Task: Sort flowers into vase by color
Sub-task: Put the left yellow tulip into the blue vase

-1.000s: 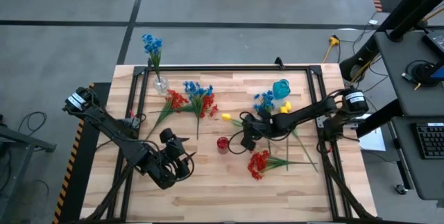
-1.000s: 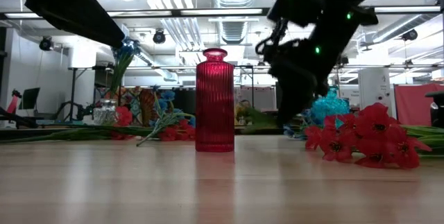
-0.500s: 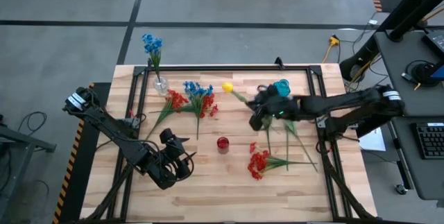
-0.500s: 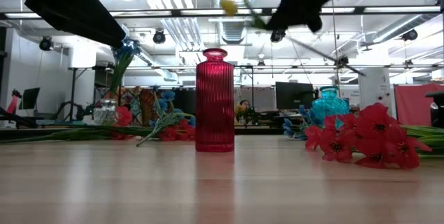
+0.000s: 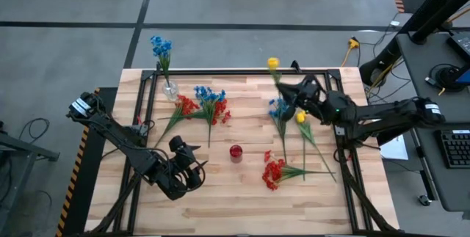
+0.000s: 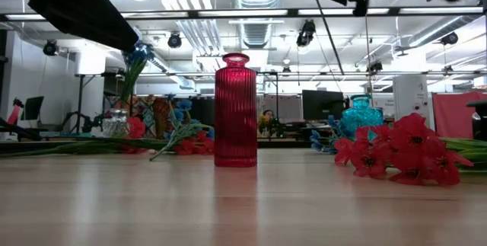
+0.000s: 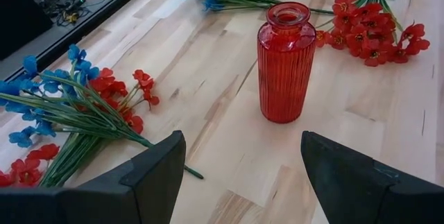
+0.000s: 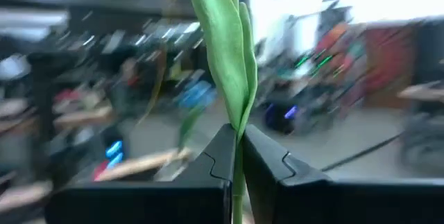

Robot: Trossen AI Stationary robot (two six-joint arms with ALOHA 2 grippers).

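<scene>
- Right wrist view: room behind smeared with blur — nothing there readable; yellow flower point(image 8: 223, 50) stem and leaf cut off at 12 o'clock, bloom out of frame.
- Low view: right arm cut off at 12 o'clock edge.
- High view: teal vase hidden behind right gripper point(image 5: 299, 96).

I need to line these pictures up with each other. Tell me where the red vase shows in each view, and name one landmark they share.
High view: the red vase stands near the table's middle, seen from above as a small red circle.
Low view: red vase upright, left of centre.
Left wrist view: red vase upright, above centre, ahead of the open left gripper.
Right wrist view: not in it.
Shared landmark: the red flowers lying beside the vase.
</scene>
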